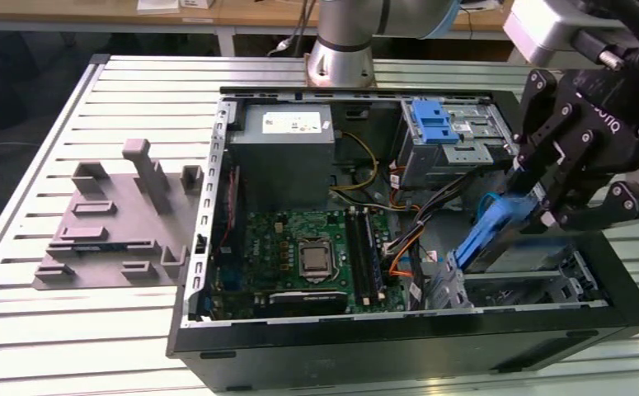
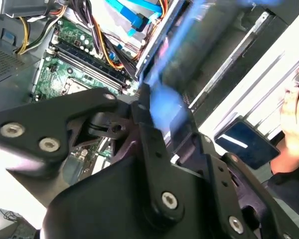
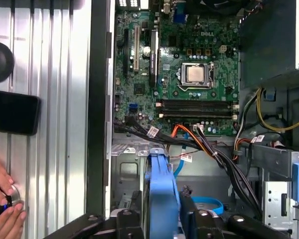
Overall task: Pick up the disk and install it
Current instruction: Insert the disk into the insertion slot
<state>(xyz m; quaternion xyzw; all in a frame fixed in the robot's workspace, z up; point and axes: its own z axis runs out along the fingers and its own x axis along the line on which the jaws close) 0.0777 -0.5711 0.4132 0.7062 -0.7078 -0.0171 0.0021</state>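
The disk (image 1: 493,238), edged by its blue carrier, hangs tilted over the drive bay at the front corner of the open computer case (image 1: 407,351), on the exterior view's right. My gripper (image 1: 526,198) is shut on the disk's upper end. In the first wrist view the blue carrier edge (image 3: 162,191) stands between the black fingers (image 3: 127,221), above the grey bay floor. The second wrist view shows the disk (image 2: 175,59) as a blurred blue-and-grey shape over the case's edge.
Inside the case lie the green motherboard (image 1: 308,252), a grey power-supply box (image 1: 286,144), a silver cage with a blue latch (image 1: 446,132) and loose cables (image 3: 209,149). A grey fixture (image 1: 115,219) sits on the slatted table. A person's hand (image 3: 2,211) and a dark phone (image 3: 12,112) are beside the case.
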